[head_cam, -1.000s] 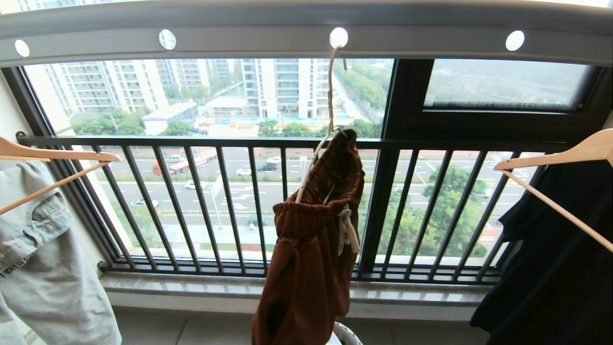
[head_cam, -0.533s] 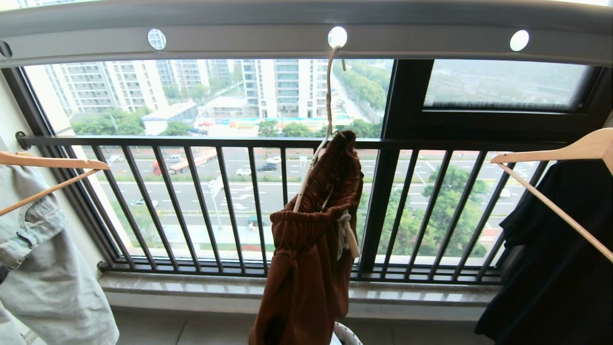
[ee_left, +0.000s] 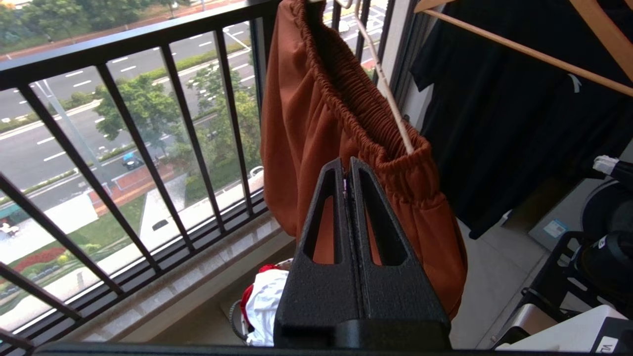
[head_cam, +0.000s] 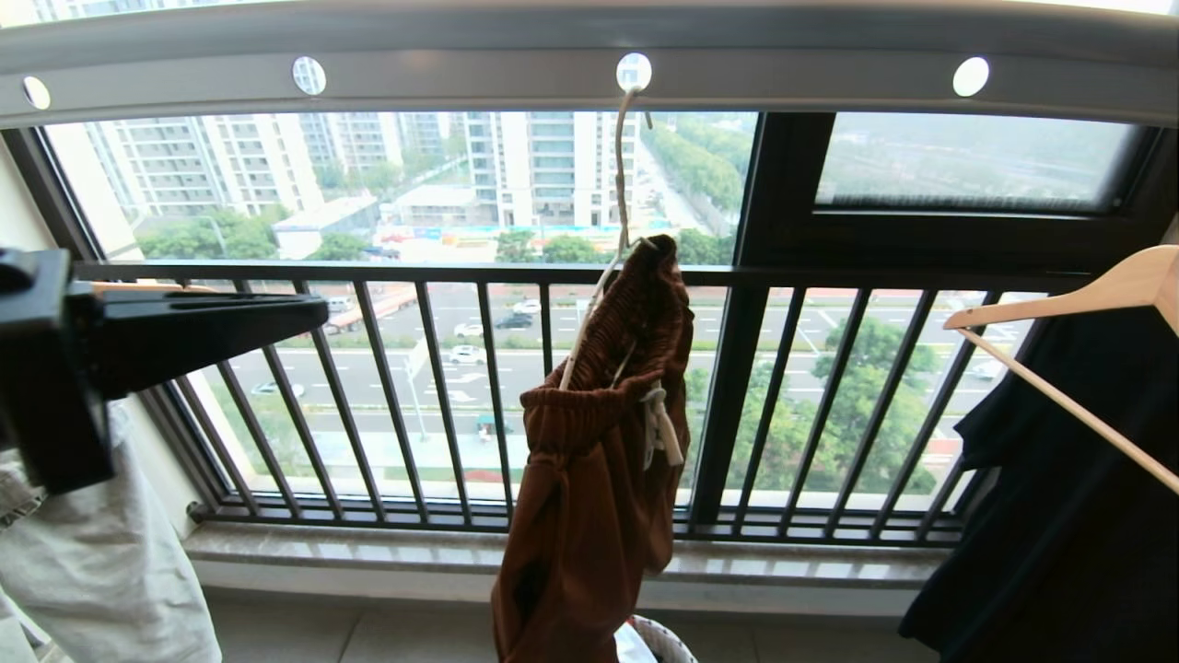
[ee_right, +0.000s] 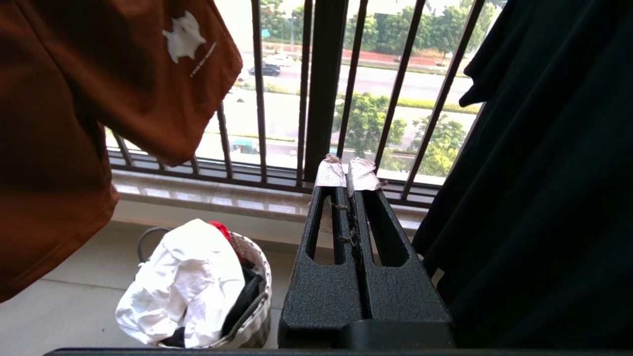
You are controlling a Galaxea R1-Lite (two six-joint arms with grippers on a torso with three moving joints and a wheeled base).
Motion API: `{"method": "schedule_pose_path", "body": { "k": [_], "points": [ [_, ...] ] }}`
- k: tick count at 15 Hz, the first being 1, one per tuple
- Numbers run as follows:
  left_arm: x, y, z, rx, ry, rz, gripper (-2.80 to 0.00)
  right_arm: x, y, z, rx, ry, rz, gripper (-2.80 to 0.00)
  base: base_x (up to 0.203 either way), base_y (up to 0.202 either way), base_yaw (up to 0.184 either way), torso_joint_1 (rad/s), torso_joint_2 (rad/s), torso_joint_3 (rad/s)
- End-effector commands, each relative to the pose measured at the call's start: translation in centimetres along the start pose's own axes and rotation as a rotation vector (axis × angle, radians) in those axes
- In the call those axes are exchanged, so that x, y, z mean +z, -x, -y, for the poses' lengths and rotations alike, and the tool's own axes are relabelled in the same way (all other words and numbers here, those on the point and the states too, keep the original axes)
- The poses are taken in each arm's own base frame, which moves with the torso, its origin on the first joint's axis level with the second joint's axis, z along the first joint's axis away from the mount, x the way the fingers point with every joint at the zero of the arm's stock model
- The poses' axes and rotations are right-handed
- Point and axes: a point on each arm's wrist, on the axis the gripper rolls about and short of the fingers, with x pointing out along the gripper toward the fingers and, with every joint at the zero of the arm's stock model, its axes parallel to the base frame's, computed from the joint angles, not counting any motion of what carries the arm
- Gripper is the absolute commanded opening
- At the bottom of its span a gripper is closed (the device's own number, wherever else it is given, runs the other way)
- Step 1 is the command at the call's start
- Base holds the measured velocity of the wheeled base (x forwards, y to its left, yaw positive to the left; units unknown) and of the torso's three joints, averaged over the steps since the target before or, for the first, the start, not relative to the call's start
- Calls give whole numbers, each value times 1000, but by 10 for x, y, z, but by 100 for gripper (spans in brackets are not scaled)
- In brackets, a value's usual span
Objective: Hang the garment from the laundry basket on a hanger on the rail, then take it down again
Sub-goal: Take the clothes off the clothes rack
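- One garment [head_cam: 589,497] matters here — the rust-brown shorts, hanging on the thin cream hanger [head_cam: 599,285], whose long hook sits in a round hole of the grey rail [head_cam: 461,87] overhead.
- The shorts hang lopsided: one side of the ribbed waistband rides high near the hanger's neck, the other sags lower, and the legs fall straight down towards the laundry basket [ee_right: 259,296] on the floor.
- Judged by the deep folds and loose drape, the cloth is soft, light and limp — it will slump and swing rather than keep a shape, so a pinch on a loose fold would likely just drag fabric.
- The wire hanger looks slight and springy; a sideways pull on the shorts could tip it or twist its hook in the hole.
- Best places to grip, as I judge: the gathered waistband, which is thick and gives the pads something to bite, or the hanger's neck just under the hook if the whole lot is to be lifted off together.
- The left gripper [head_cam: 313,318] is raised at the left, level with the black railing [head_cam: 829,276] and well apart from the shorts; its fingers are pressed together on nothing.
- The right gripper [ee_right: 348,175] sits low beside the black garment [ee_right: 534,173], fingers likewise pressed together, empty.
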Motion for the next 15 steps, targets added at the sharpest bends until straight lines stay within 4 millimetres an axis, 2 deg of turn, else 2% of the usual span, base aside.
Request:
{"method": "schedule_pose_path", "body": {
  "k": [1, 4, 5, 11, 15],
  "points": [
    [10, -60, 5, -36, 6, -69, -280, 0, 0, 0, 1, 2, -1, -280, 0, 0, 0, 0, 0, 0],
    [21, -94, 18, 56, -11, -71, -278, 0, 0, 0, 1, 1, -1, -280, 0, 0, 0, 0, 0, 0],
    [22, -98, 19, 55, -11, -73, 0, 0, 0, 0, 1, 0, -3, -280, 0, 0, 0, 0, 0, 0],
    [30, -133, 23, 37, 1, -63, 0, 0, 0, 0, 1, 2, -2, -280, 0, 0, 0, 0, 0, 0],
    [24, -161, 21, 64, -7, -73, 0, 0, 0, 0, 1, 1, -1, -280, 0, 0, 0, 0, 0, 0]
  ]
}}
